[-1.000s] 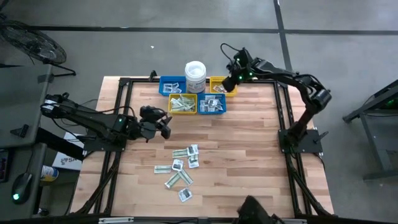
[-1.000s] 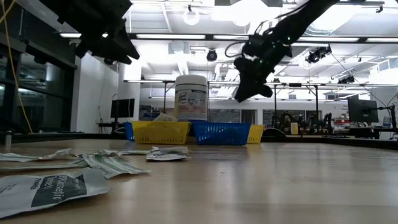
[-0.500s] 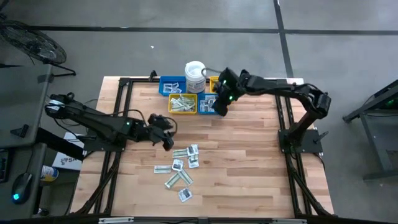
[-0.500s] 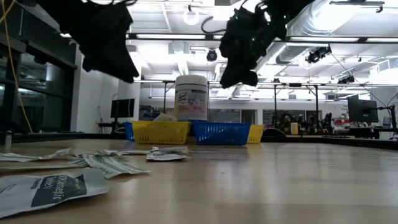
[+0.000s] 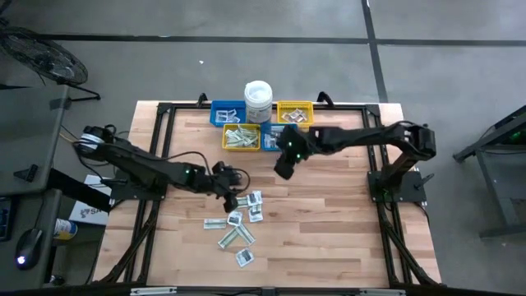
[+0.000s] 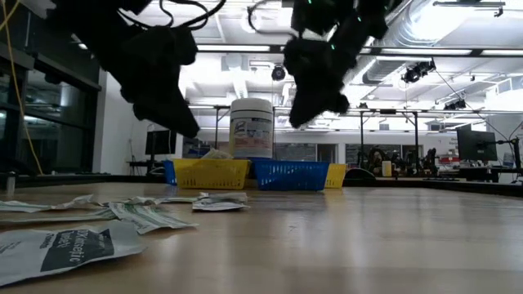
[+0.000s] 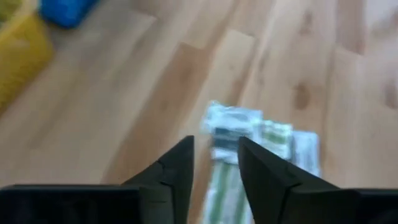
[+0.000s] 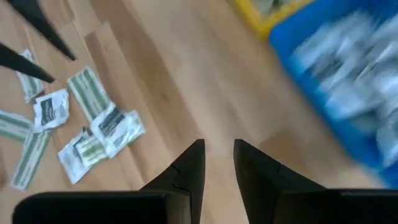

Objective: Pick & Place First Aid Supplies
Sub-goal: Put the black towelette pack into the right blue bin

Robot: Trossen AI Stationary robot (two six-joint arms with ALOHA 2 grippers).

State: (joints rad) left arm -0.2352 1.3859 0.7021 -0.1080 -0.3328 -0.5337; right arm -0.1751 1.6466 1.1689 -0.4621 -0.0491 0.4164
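Note:
The first aid supplies (image 5: 239, 219) lie scattered flat on the wooden table, near its middle front: white square packets and green-and-white strips (image 8: 93, 127). My left gripper (image 5: 234, 189) hangs open, slanting down over the pile's far-left edge, with a packet (image 7: 239, 127) lying on the table beyond its fingertips (image 7: 216, 152). My right gripper (image 5: 283, 167) hovers above bare wood between the bins and the pile. It is open by a narrow gap (image 8: 217, 154) with nothing in it. In the low view the left gripper (image 6: 184, 122) and the right gripper (image 6: 304, 110) hang well above the table.
At the table's far edge stand several small bins, blue (image 5: 228, 113) and yellow (image 5: 241, 138), some with packets inside, and a white lidded tub (image 5: 258, 97). A black frame (image 5: 164, 123) runs along the table's sides. Bare wood (image 5: 329, 222) lies to the right of the pile.
My right gripper has swung from above the far yellow bin toward the table's near left, out over the bare wood. My left gripper has gone right and down toward the pile, tipping more steeply downward. The packets have not moved.

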